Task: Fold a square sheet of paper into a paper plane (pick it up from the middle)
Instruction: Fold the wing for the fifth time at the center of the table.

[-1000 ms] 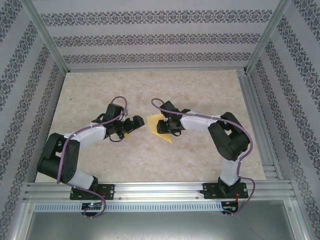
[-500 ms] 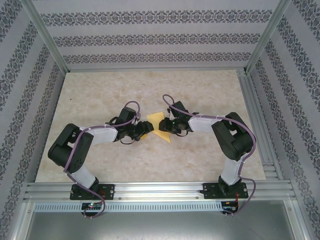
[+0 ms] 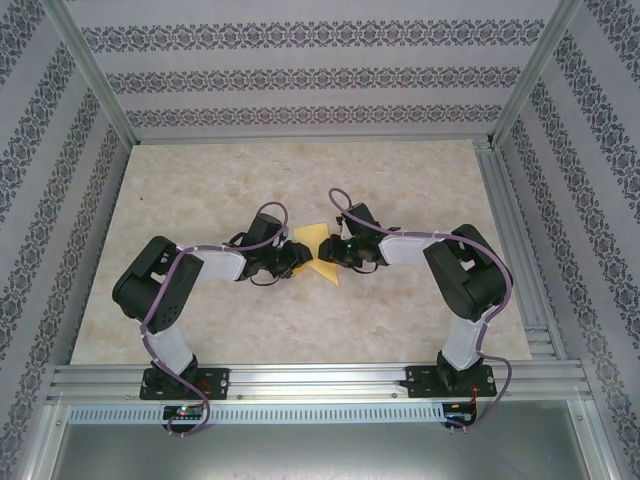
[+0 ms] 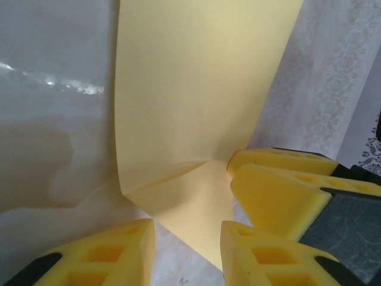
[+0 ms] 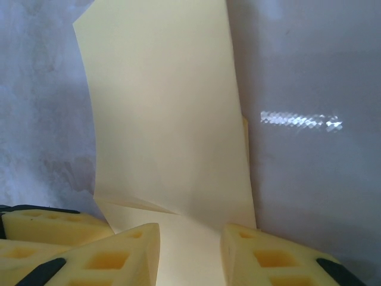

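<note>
Paper: yellow paper (image 3: 312, 238) sat near the middle of the bench (image 3: 200, 180), between the two arms' tips, with one pointed corner toward the near side.
Paper shape: it was creased. In the left wrist view (image 4: 196, 89) a broad flap curved up off the bench, and a smaller folded triangle lay below a crease line. In the right wrist view (image 5: 166, 107) the same tall flap bowed gently, with a short diagonal crease near its lower edge.
Left end effector: the left end effector (image 3: 296, 258) was at the paper's left edge, low over the bench. In its own camera (image 4: 187, 241) the two yellow fingers (image 4: 128, 253) were parted by a clear gap, the paper's pointed corner lay in that gap, and neither pad pressed on it.
Right end effector: the right end effector (image 3: 330, 252) was at the paper's right edge, facing the left one. In its own camera (image 5: 190, 241) its fingers (image 5: 280, 256) stood apart, and the paper's lower edge ran between them without being pinched.
Spacing: the two end effectors were just beside each other, each one's yellow fingers showing in the other's wrist camera.
Surroundings: patterned walls (image 3: 300, 75) stood around the bench.
</note>
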You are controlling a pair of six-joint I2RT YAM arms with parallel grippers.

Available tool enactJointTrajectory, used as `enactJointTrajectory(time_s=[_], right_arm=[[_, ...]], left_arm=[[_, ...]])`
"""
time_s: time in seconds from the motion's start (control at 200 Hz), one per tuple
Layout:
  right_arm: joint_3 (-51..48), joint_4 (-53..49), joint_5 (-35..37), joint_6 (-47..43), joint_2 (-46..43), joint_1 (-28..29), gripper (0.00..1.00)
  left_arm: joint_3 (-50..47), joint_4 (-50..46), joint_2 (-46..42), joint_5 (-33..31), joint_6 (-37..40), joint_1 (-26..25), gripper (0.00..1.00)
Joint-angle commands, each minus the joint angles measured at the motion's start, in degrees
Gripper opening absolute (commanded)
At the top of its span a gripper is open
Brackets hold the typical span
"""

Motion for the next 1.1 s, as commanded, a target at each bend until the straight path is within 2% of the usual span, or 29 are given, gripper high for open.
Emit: enactJointTrajectory(time_s=[0.0,0.195,0.47,0.744,0.904,0.969,1.094], right_arm=[[-1.7,-1.6,0.5,0.4,1.0,0.0,0.34],[-1.6,-1.6,0.6,0.4,1.1,-0.1,0.34],[-1.7,-1.5,0.4,0.1,1.2,0.0,0.33],[-1.7,-1.4,0.3,-0.5,1.3,-0.5,0.33],[-1.9,-1.5,0.3,-0.8,1.3,-0.7,0.33],[-1.9,-1.5,0.3,-0.9,1.3,-0.8,0.33],[-2.1,-1.2,0.2,-1.6,1.0,-0.9,0.32]], left_arm=[[1.8,3.0,0.9,-0.5,-1.1,-0.6,0.37],[1.4,2.3,1.1,-2.1,-2.6,-0.7,0.43],[0.8,9.3,2.4,-1.7,-5.1,-0.7,0.33],[-1.8,15.5,1.9,-1.6,-6.7,-0.6,0.31],[-1.9,13.8,0.7,-2.3,-4.7,-0.6,0.31],[-1.8,12.1,0.2,-2.6,-4.0,-0.6,0.28],[-1.8,10.4,-0.2,-3.0,-2.8,-0.6,0.18]])
